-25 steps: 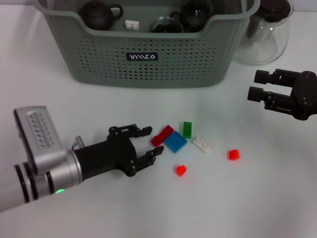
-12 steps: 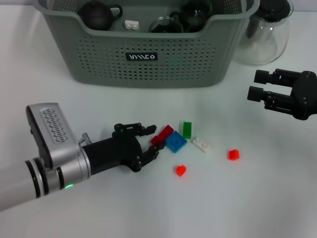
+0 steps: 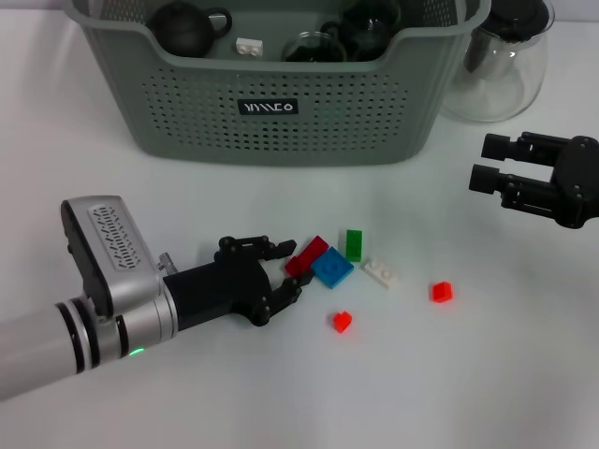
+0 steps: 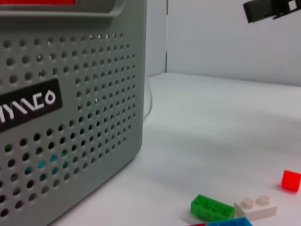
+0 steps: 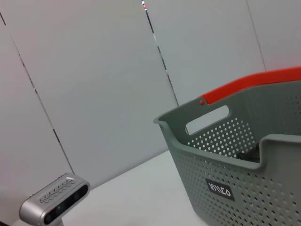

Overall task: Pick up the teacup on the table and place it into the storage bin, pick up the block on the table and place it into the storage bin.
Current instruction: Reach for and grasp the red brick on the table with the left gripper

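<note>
Low over the white desk (image 3: 187, 402), your left pincer (image 3: 284, 271) sits spread open, fingertips right at the near end of the dark red block (image 3: 307, 254), which lies touching the blue block (image 3: 331, 267). You can't tell from the head view whether a finger actually contacts the red one. Green block (image 3: 354, 244) stands just behind the blue, white block (image 3: 381, 273) just beside it toward your right; both show in the left wrist view too, green (image 4: 211, 207) and white (image 4: 256, 205). Two small red cubes lie apart from the cluster: one nearer you (image 3: 342, 322), one farther right (image 3: 441, 292). Storage bin (image 3: 281, 122) stands at the far side of the desk, well behind the blocks, label facing you; inside you can see a dark teapot (image 3: 184, 26), a small white block (image 3: 249, 45) and more dark teaware (image 3: 356, 33). Glass jug (image 3: 501, 65) stands just beside the bin's right end. Right pincer (image 3: 485, 160) hovers off to the right, above the desk, fingers parted, holding nothing. Right wrist view shows the bin (image 5: 244, 165) with its orange-red handle (image 5: 249, 84).
</note>
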Available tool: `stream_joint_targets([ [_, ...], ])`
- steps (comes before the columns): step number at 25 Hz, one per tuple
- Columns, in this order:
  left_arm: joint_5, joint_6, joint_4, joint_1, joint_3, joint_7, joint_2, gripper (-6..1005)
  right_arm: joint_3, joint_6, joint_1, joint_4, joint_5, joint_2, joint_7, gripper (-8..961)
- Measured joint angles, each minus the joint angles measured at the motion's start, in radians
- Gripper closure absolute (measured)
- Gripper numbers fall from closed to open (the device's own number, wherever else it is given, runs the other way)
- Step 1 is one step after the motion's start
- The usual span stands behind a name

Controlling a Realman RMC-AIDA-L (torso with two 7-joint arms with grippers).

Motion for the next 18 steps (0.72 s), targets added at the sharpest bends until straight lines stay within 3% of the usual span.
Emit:
stream_joint_targets([
  [18, -0.024, -0.023, -0.011, -0.001, 0.003, 0.001, 0.0, 641, 0.001, 0.0, -0.004, 0.0, 0.0, -0.002, 0.0, 339],
])
